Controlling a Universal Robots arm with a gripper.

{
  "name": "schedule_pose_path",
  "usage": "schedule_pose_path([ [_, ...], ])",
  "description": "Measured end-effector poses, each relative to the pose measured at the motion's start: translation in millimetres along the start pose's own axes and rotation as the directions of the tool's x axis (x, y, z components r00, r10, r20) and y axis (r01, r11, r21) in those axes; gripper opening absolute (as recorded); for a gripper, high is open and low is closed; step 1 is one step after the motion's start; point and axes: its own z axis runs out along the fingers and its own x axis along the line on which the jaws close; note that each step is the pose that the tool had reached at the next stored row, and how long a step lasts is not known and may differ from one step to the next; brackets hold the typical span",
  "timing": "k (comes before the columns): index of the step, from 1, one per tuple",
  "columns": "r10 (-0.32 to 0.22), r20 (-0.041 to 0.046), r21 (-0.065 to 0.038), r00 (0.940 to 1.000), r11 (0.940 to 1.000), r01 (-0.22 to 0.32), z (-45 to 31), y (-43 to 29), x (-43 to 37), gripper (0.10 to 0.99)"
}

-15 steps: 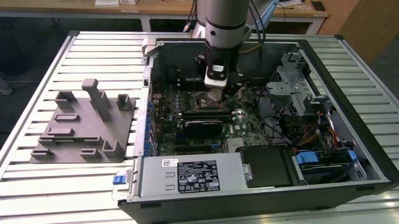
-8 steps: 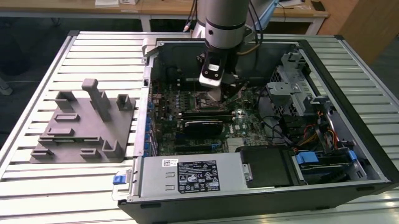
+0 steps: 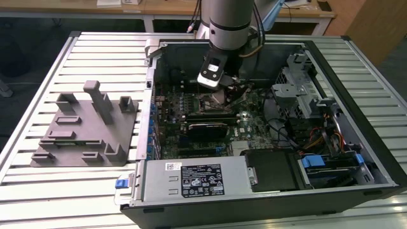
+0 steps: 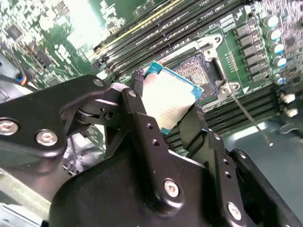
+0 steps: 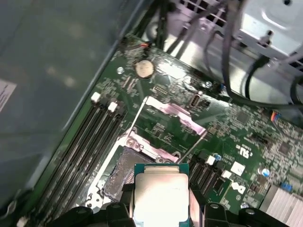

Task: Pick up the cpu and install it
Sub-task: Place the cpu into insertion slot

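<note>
The cpu (image 4: 169, 100) is clamped between the two black fingers (image 4: 144, 125) of the gripper (image 4: 166, 97), which are closed against its opposite edges with the pale metal top facing the camera. In both wrist views the chip hangs over the open socket (image 4: 201, 71), covering part of it; whether it touches the socket cannot be told. In the first wrist view the cpu (image 5: 161, 194) sits just beside the dark socket (image 5: 122, 172), with the silver hold-down plate (image 5: 175, 112) swung back beyond it and the memory slots (image 5: 90, 137) running alongside.

In the exterior view the arm (image 3: 229, 19) comes down from the top middle of the frame, nearly upright, with the gripper (image 3: 221, 93) reaching inside the open computer case (image 3: 356, 62) over the upper middle of the green motherboard (image 3: 254, 125). The silver box with a black label (image 3: 190, 179) lies at the lower middle of the frame. The grey plastic fixture (image 3: 83, 129) stands at the left on the slatted table (image 3: 38, 191), well apart from the gripper.
</note>
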Motion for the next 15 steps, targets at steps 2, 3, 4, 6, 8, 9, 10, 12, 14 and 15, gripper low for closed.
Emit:
schedule_pose_path([
  [2,0.036,0.0022,0.000,0.9994,0.9994,-0.036,0.2,0.0,0.0,0.541],
  [3,0.054,0.0033,0.000,0.9985,0.9986,-0.054,0.3,0.0,0.0,0.541],
  [4,0.073,0.0045,0.000,0.9973,0.9973,-0.073,0.4,0.0,0.0,0.541],
  [6,0.109,0.0067,0.000,0.9940,0.9940,-0.109,0.6,0.0,0.0,0.541],
  [8,0.145,0.0088,-0.001,0.9894,0.9895,-0.145,0.9,-0.1,0.0,0.541],
  [9,0.162,0.0099,-0.001,0.9867,0.9867,-0.162,0.9,-0.1,0.0,0.541],
  [10,0.180,0.0110,-0.001,0.9836,0.9837,-0.180,1.1,-0.1,0.0,0.541],
  [12,0.217,0.0131,-0.002,0.9761,0.9762,-0.217,1.4,-0.1,0.0,0.541],
  [14,0.252,0.0153,-0.002,0.9676,0.9678,-0.252,1.7,-0.1,0.0,0.541],
  [15,0.269,0.0163,-0.002,0.9630,0.9631,-0.269,1.9,-0.1,0.0,0.541],
])
